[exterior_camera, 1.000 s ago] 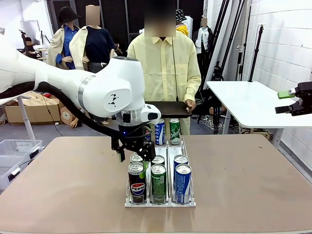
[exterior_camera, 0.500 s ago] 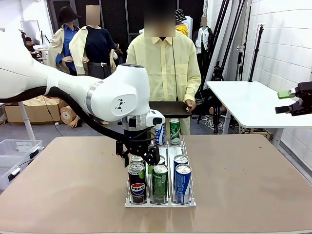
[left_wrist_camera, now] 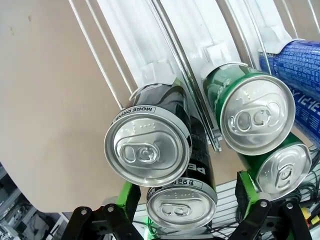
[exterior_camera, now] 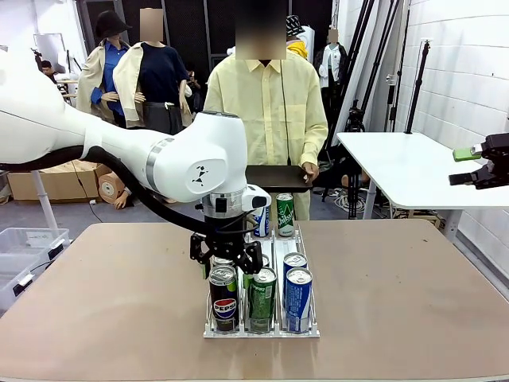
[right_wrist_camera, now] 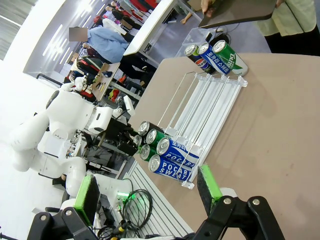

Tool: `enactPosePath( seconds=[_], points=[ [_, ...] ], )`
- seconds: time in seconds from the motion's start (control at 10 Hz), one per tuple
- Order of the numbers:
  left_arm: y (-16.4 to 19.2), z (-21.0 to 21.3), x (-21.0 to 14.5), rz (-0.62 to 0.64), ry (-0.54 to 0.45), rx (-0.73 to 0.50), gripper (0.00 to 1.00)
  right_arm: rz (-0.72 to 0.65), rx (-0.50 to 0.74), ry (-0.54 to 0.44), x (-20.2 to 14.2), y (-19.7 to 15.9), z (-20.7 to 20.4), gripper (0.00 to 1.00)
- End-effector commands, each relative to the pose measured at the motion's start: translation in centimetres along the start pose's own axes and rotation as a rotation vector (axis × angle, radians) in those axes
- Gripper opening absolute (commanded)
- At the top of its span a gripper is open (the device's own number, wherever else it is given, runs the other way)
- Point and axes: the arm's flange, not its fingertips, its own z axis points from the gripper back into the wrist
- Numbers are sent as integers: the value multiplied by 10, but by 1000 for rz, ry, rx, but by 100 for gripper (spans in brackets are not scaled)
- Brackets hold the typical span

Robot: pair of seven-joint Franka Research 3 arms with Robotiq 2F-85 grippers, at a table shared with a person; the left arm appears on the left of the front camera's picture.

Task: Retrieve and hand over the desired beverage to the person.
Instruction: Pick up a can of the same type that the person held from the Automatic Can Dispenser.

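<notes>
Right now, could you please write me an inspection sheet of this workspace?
Surface: brown table top, carrying one rack.
Job's things: clear three-lane plastic rack with aluminium drink cans, black, green, blue; person in pale-yellow shirt holds a dark flat tray.
Clutter: nothing seen.
Grippers: left claw open, green pads either side of a black Pepsi can; right claw open, empty, held away at the right.
Cables: black hose along the left arm.
Surroundings: white side table, cardboard boxes, clear storage bin.

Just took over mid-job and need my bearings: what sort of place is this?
Probably a robotics lab or workshop, not a shop: black stands by the wall, a white worktable, cardboard boxes on the floor.
</notes>
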Motion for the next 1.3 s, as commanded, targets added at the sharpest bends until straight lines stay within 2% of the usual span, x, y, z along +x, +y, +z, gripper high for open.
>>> enactPosePath(
  seconds=[0.0,1.1,1.2],
  points=[
    [-4,1,-4,48,9,5,100,8,2,1,-2,0,-1,100],
    [4,-10,-13,91,-1,-20,100,8,2,1,-2,0,-1,100],
    [5,-11,-11,91,-3,-15,95,8,2,1,-2,0,-1,100]
  ],
)
